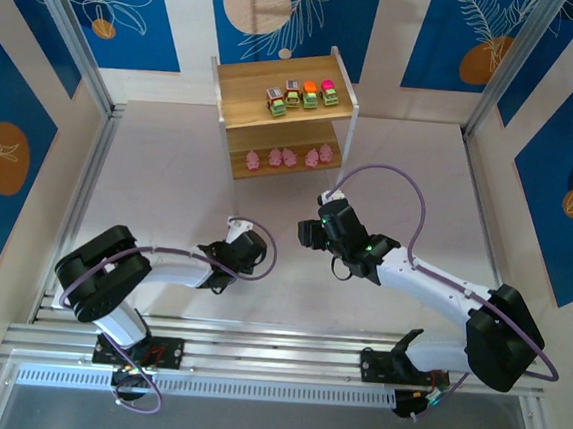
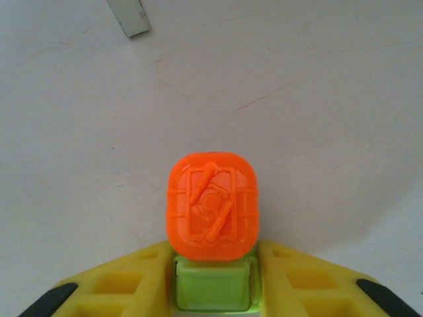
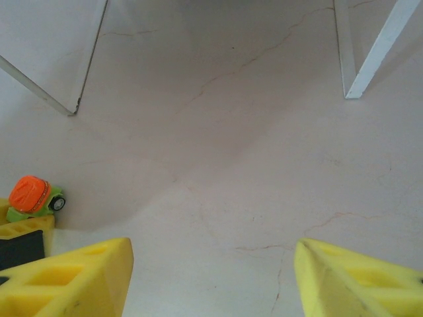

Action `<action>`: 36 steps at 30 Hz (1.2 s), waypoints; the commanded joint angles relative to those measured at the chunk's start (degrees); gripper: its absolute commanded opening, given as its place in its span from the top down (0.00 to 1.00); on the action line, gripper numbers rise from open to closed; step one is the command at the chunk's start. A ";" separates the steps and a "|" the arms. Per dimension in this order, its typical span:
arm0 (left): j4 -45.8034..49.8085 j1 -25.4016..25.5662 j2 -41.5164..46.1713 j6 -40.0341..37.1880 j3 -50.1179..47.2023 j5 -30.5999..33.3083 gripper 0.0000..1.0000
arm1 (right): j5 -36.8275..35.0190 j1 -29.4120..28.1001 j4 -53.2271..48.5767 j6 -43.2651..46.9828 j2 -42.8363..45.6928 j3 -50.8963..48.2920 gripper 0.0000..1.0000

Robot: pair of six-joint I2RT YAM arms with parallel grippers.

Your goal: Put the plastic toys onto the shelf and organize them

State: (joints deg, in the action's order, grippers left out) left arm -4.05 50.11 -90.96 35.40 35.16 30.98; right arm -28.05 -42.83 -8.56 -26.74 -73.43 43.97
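Note:
The shelf (image 1: 240,78) stands at the back of the table. Several blocky green-based toys (image 1: 302,96) line its upper board and several pink pig figures (image 1: 289,158) sit in a row on the lower board. My left gripper (image 2: 215,294) is closing on the green base of one more blocky toy with an orange top (image 2: 211,205), resting on the table. In the top view the left gripper (image 1: 237,230) is in front of the shelf, slightly left. My right gripper (image 3: 211,277) is open over bare table; it (image 1: 310,233) hovers just right of the left one. The orange-topped toy (image 3: 34,195) also appears at the right wrist view's left edge.
White shelf legs (image 3: 370,59) stand ahead of the right gripper, and one leg foot (image 2: 129,16) lies ahead of the left. Blue patterned walls and metal frame posts (image 1: 80,46) close in the pale table (image 1: 420,176). An aluminium rail (image 1: 274,359) runs along the near edge.

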 commanded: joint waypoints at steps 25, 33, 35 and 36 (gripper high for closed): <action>8.61 0.01 6.66 -2.26 3.32 1.59 0.82 | 0.54 0.46 -0.28 -0.60 0.30 0.95 0.38; 16.43 1.71 12.16 -2.28 7.99 4.14 0.82 | 0.65 0.53 -0.23 -0.76 0.55 0.89 0.38; 18.18 2.17 13.53 -2.30 9.36 4.77 0.82 | 0.88 0.55 -0.24 -0.77 0.59 0.86 0.38; 18.95 2.31 14.06 -2.39 10.00 5.00 0.82 | 0.88 0.55 -0.25 -0.77 0.64 0.87 0.38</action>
State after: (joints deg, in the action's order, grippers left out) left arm 10.26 51.53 -78.96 33.98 42.61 33.56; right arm -28.03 -42.61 -8.58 -26.74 -73.43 43.97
